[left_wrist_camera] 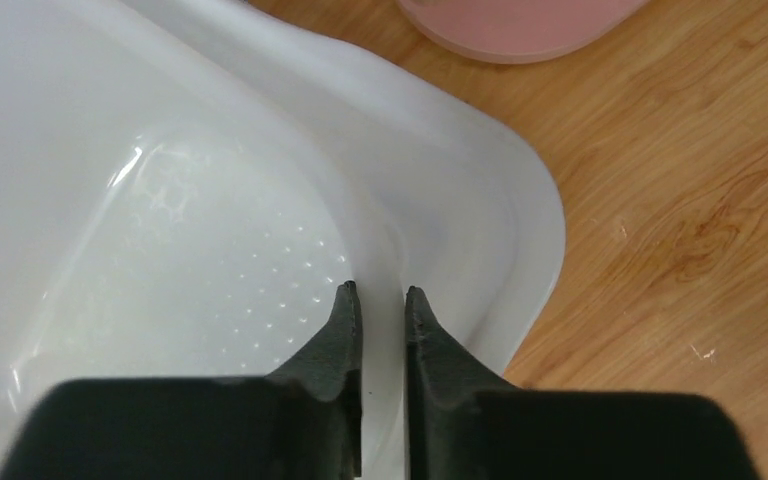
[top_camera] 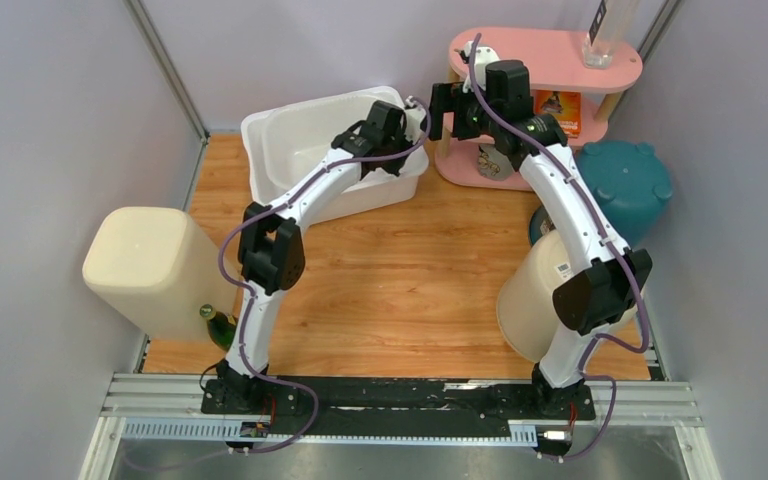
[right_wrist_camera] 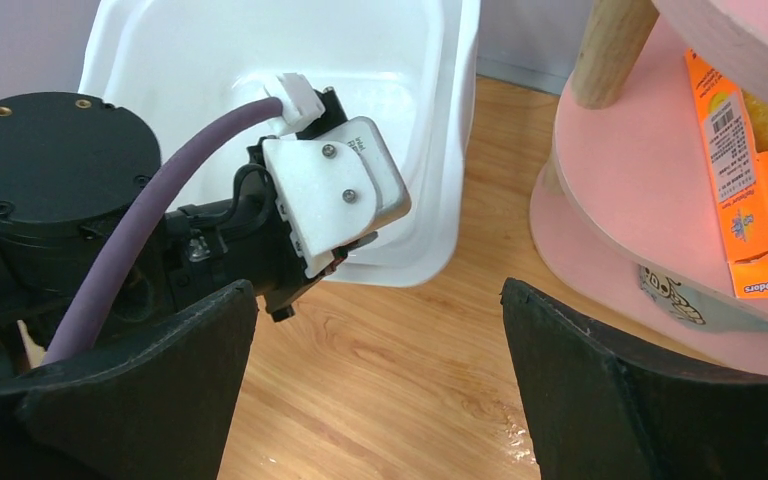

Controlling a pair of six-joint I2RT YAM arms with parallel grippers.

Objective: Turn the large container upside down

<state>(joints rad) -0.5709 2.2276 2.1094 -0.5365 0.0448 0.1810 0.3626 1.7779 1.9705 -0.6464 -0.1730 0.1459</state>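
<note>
**Left pincer (left_wrist_camera: 380, 295) nipped on the large container (left_wrist_camera: 210, 230), right pincer (right_wrist_camera: 378, 290) gaping beside it**

The left pincer's two black fingers (left_wrist_camera: 332, 335) stand almost together. Only the container's thin white side wall is between them, near a rounded corner. The dimpled floor of the container lies to one side of the tips, and its outer lip and the wooden table (left_wrist_camera: 680, 200) lie to the other. The container sits right way up, mouth to the ceiling.

The right pincer is spread wide and holds nothing. Between its fingers (right_wrist_camera: 140, 390) shows bare wood. Beyond them is the same corner of the container, with the left arm's wrist and purple cable (right_wrist_camera: 130, 260) over it. To the outer side of the right pincer stands the pink shelf (right_wrist_camera: 610, 200), with an orange box (right_wrist_camera: 750, 170) under its top board. Seen from above, the two pincers are near each other at that corner, the right one just outside the wall and not touching it
</note>
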